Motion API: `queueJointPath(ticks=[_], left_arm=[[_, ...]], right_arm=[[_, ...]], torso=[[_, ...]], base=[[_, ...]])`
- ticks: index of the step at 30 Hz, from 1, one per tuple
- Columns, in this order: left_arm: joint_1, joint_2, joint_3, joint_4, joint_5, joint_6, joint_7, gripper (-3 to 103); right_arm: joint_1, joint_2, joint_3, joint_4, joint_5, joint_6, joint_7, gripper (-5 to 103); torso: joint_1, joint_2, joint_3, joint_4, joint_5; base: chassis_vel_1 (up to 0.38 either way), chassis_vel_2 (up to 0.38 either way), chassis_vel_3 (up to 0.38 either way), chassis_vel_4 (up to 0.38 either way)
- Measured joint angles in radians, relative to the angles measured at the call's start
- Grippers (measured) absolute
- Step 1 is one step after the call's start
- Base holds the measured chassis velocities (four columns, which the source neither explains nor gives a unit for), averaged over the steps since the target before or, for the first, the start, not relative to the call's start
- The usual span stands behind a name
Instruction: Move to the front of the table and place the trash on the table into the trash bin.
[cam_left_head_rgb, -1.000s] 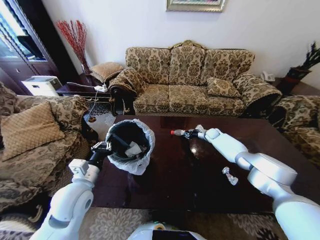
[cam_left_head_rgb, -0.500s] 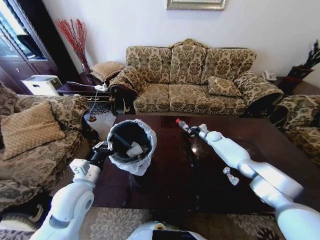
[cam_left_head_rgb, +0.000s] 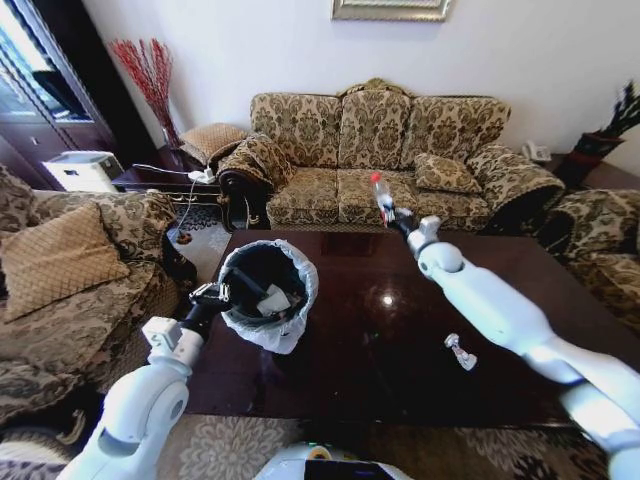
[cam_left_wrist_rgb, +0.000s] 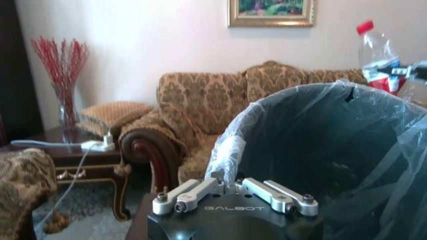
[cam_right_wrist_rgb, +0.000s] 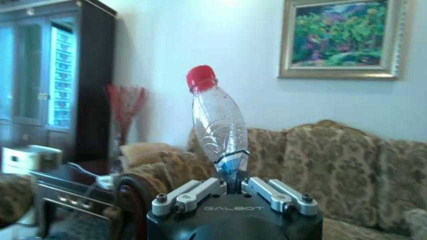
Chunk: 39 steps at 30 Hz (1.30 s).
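Note:
My left gripper (cam_left_head_rgb: 212, 294) is shut on the rim of the trash bin (cam_left_head_rgb: 262, 283), a round black bin lined with a white bag, held tilted over the left side of the table (cam_left_head_rgb: 340, 380). White paper trash (cam_left_head_rgb: 272, 300) lies inside it. My right gripper (cam_left_head_rgb: 400, 217) is raised over the table's far edge and shut on a clear bottle (cam_left_head_rgb: 381, 196) with a red cap pointing up. In the right wrist view the bottle (cam_right_wrist_rgb: 219, 120) stands up from the gripper (cam_right_wrist_rgb: 232, 186). The left wrist view shows the bin's bag (cam_left_wrist_rgb: 320, 150) and the bottle (cam_left_wrist_rgb: 375, 52) beyond it. A crumpled white scrap (cam_left_head_rgb: 459, 352) lies on the table's right side.
A patterned sofa (cam_left_head_rgb: 390, 150) stands behind the table, with armchairs at the left (cam_left_head_rgb: 70, 270) and right (cam_left_head_rgb: 600, 250). A small dark side table (cam_left_head_rgb: 165, 182) with a red-twig vase (cam_left_head_rgb: 152, 80) is at the back left.
The right arm has lifted the bottle off the table and swung it up and toward the sofa, cap now pointing up. The left gripper keeps hold of the bin, hardly moved.

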Motion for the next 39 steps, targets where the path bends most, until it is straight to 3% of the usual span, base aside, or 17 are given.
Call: queueJointPath(ticks=[2, 9, 14, 20, 33, 39], left_arm=[[0.001, -0.005, 0.003, 0.007, 0.048, -0.043, -0.001, 1], [0.003, 0.007, 0.003, 0.025, 0.061, -0.078, -0.008, 1], [-0.035, 0.006, 0.018, 0.041, 0.055, -0.076, -0.009, 1], [-0.039, 0.004, 0.028, 0.047, 0.056, -0.076, -0.003, 1], [-0.053, 0.022, 0.023, 0.06, 0.045, -0.06, 0.003, 1], [-0.063, 0.078, 0.021, 0.058, 0.011, -0.03, -0.001, 1]], right_arm=[[0.013, -0.052, -0.026, 0.125, 0.045, -0.039, 0.076, 3], [0.014, -0.128, -0.034, 0.285, 0.1, -0.05, 0.171, 3], [0.032, -0.208, -0.032, 0.347, 0.133, -0.055, 0.15, 3], [0.06, -0.211, -0.028, 0.384, 0.175, -0.061, 0.153, 3], [0.237, -0.028, -0.086, 0.409, 0.27, -0.116, 0.147, 3], [0.322, 0.11, -0.145, 0.411, 0.322, -0.138, 0.088, 3]], torso=[[0.0, 0.0, 0.0, -0.0001, 0.0005], [0.0, 0.0, 0.0, -0.0001, 0.0007], [0.0, 0.0, 0.0, -0.0005, 0.0003], [0.0, 0.0, 0.0, -0.0005, 0.0008], [0.0, 0.0, 0.0, -0.0003, 0.0003], [0.0, 0.0, 0.0, -0.0002, 0.0001]], base=[[0.0, 0.0, 0.0, 0.0], [0.0, 0.0, 0.0, 0.0], [0.0, 0.0, 0.0, 0.0], [0.0, 0.0, 0.0, 0.0], [0.0, 0.0, 0.0, 0.0], [0.0, 0.0, 0.0, 0.0]])
